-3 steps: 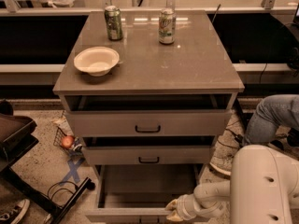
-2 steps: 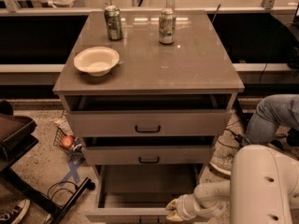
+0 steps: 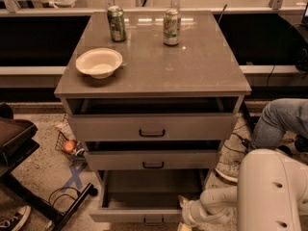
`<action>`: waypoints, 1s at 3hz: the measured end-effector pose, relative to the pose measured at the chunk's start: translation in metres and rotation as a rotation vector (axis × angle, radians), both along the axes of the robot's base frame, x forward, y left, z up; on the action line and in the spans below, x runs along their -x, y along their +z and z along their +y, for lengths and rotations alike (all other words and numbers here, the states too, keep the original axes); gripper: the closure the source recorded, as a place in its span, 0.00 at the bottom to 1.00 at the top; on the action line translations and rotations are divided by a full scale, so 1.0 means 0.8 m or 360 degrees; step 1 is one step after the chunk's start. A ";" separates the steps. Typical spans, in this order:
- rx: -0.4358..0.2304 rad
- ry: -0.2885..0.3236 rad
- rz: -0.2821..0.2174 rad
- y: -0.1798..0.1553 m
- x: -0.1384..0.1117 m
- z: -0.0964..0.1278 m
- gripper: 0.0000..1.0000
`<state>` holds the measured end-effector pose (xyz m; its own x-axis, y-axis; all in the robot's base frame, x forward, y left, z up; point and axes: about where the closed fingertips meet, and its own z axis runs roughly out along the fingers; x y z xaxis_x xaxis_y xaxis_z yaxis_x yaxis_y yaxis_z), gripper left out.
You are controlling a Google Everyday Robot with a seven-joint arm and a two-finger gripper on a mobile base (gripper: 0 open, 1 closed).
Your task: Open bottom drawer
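Note:
The bottom drawer (image 3: 144, 213) of the grey-taupe cabinet is pulled out. Its plain grey inner tray (image 3: 154, 189) shows, and its small black handle (image 3: 153, 221) sits at the frame's lower edge. My gripper (image 3: 182, 213) is at the drawer's front right corner, low in the camera view. The white arm (image 3: 216, 206) reaches in from the right. Only the beige fingertips (image 3: 183, 202) show, by the drawer's front rim.
The top drawer (image 3: 152, 127) and middle drawer (image 3: 153, 160) stand slightly open above. On the cabinet top are a white bowl (image 3: 98, 62) and two cans (image 3: 116, 23) (image 3: 171, 27). A person's leg (image 3: 279, 121) is at right, a chair base (image 3: 29, 186) at left.

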<state>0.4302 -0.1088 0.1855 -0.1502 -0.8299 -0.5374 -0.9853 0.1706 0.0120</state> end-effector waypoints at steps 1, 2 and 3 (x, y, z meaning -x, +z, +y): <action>0.0000 0.0000 0.0000 0.000 0.000 0.000 0.00; 0.0070 0.0028 -0.0040 0.026 -0.002 0.001 0.17; 0.0196 0.0076 -0.0138 0.073 -0.025 0.005 0.41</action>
